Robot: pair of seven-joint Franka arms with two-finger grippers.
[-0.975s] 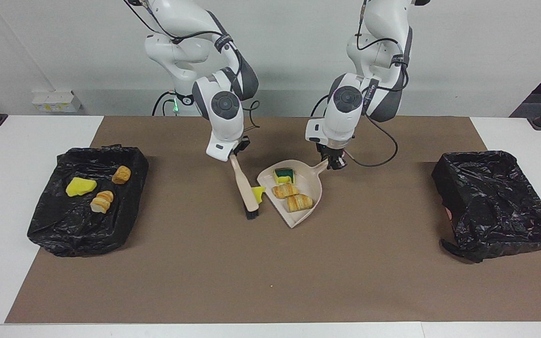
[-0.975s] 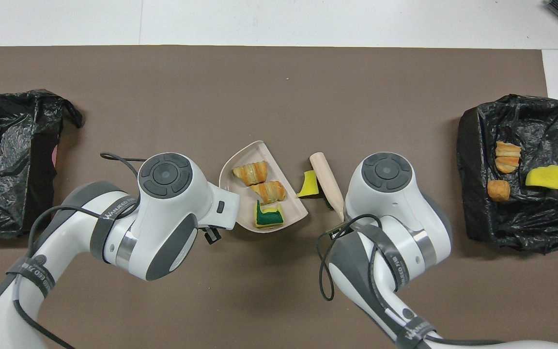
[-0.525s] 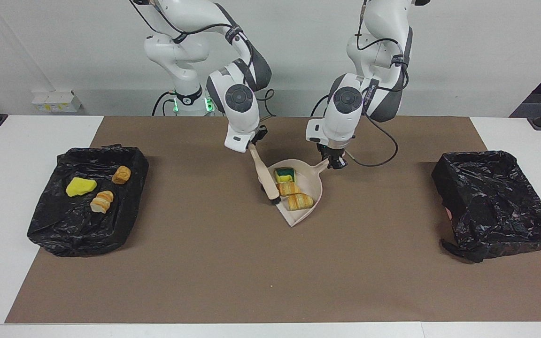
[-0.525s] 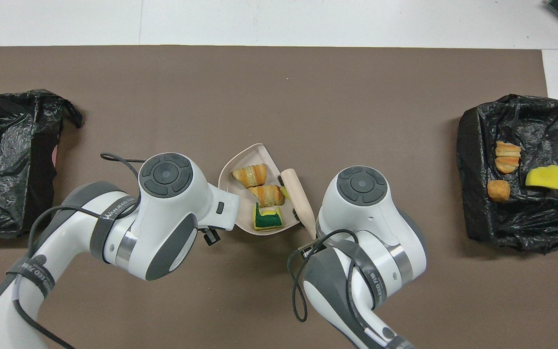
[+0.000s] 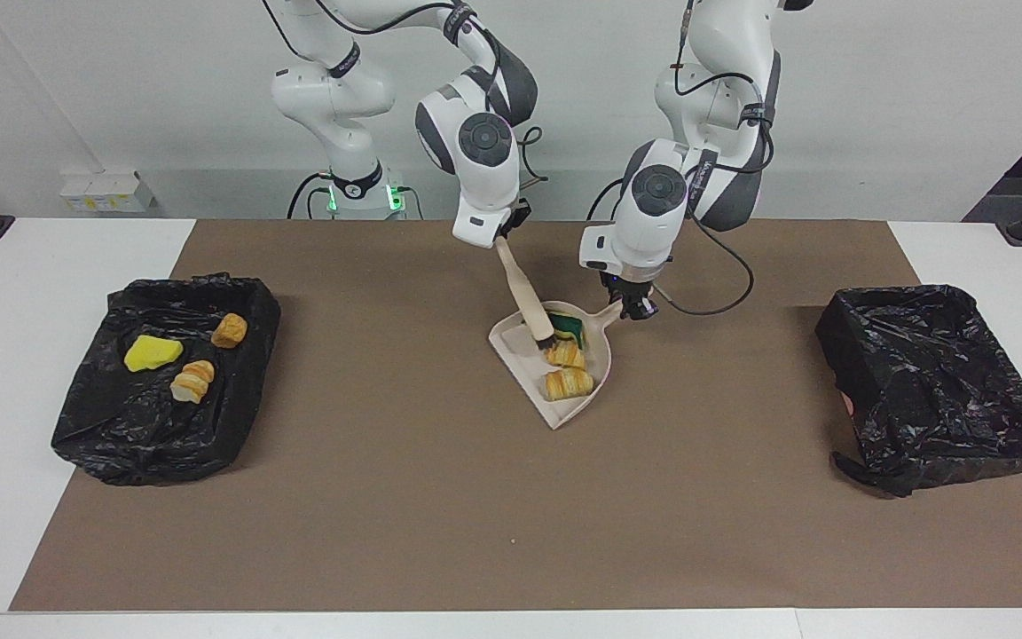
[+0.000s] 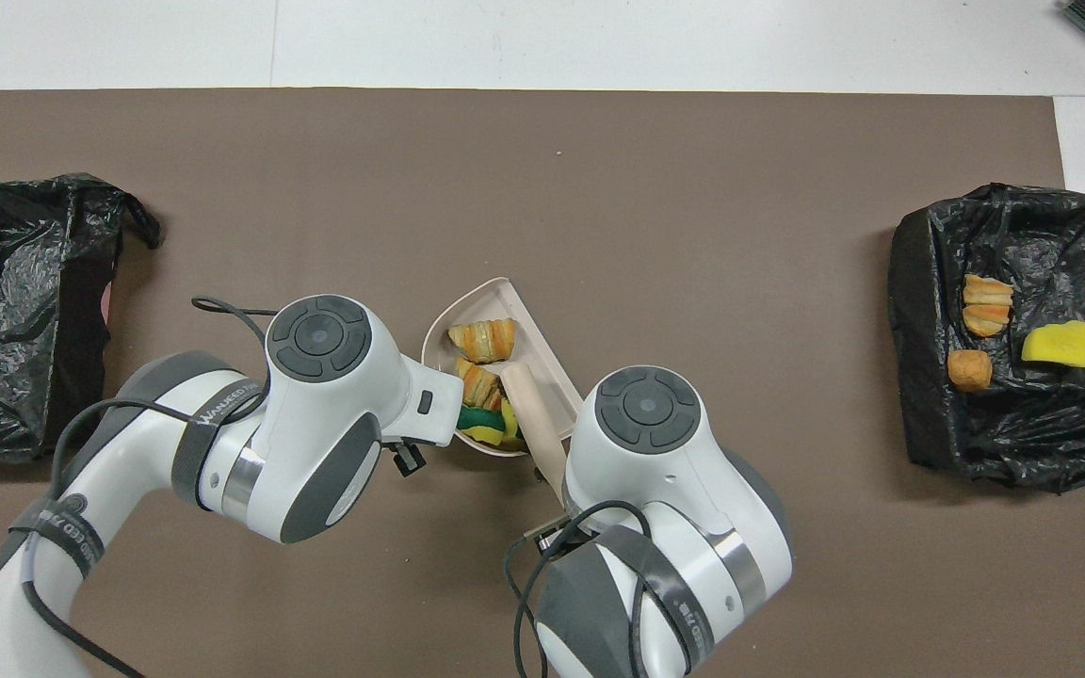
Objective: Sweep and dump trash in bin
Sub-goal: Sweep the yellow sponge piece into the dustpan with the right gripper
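1. Trash [image 5: 569, 383]: I see two bread pieces and a sponge [image 5: 570, 327] in the dustpan [image 5: 520, 355].
2. Right gripper [image 5: 502, 241]: I have it clamped on the brush [image 5: 527, 302], bristles inside the dustpan.
3. Left gripper [image 5: 633, 309]: I have it clamped on the dustpan's handle.
4. Bin [image 5: 165, 390]: at the right arm's end, well apart from the dustpan, holding three more pieces.

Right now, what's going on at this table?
Sweep-and-dump run, mid-sweep. The right claw holds the brush, bristle end inside the dustpan, pushing trash toward its back wall. The left claw grips the dustpan's handle. In the pan: two bread pieces and sponge chunks. The bin at the right arm's end already holds two bread bits and a yellow sponge; nothing shows in the other bin.
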